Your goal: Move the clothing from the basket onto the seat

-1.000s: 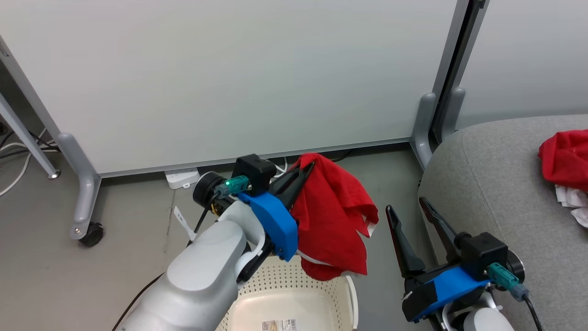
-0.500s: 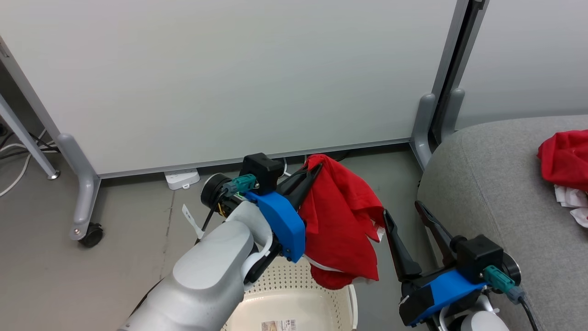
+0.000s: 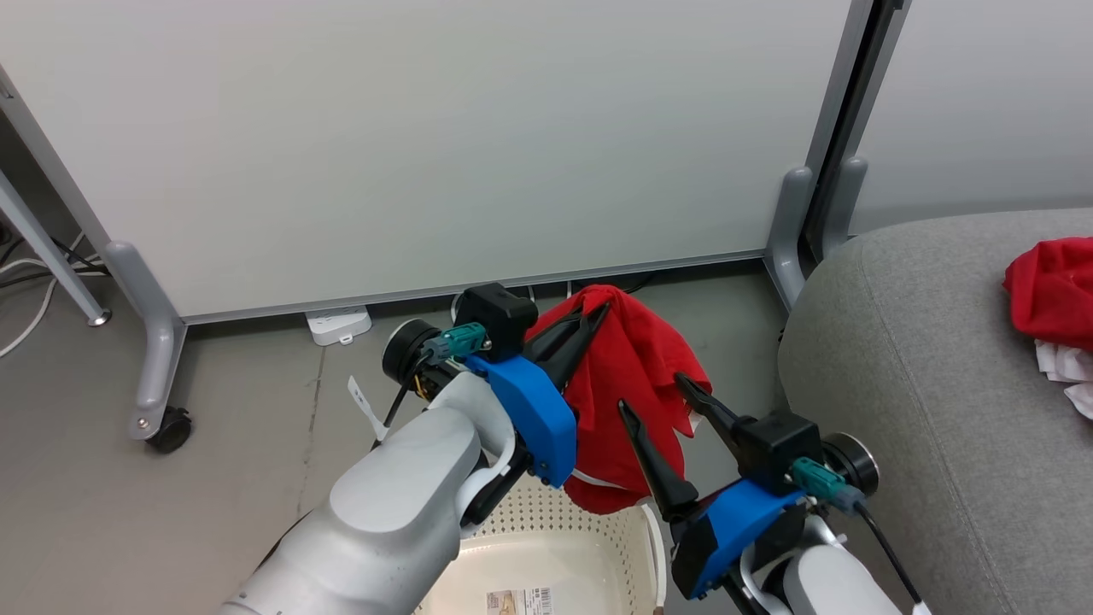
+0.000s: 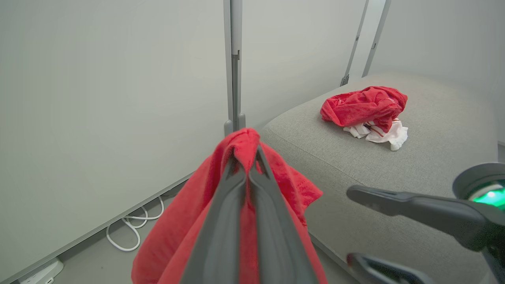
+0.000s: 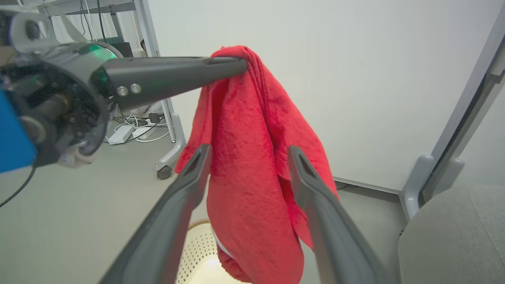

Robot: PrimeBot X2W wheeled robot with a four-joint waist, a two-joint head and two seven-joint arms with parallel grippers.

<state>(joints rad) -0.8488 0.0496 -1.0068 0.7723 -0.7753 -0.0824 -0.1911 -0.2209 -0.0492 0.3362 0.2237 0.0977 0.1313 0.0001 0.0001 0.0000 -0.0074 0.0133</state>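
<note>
One red garment [image 3: 632, 359] hangs from the left gripper [image 3: 591, 318], which is clenched on the top fold. Its tail is low over the basket [image 3: 546, 521] beneath the fingers; contact unclear. Right gripper [image 3: 652, 395] is spread wide, one finger on either side of the hanging cloth, gripping nothing. Best bet: pinch mid-cloth with the right for support, lift the tail clear of the rim, then carry to the seat [image 3: 922, 359] beyond the right gripper and drop beside the red pile [image 3: 1050, 290].

Red clothing [image 3: 628, 384], grey seat [image 3: 922, 359]
</note>
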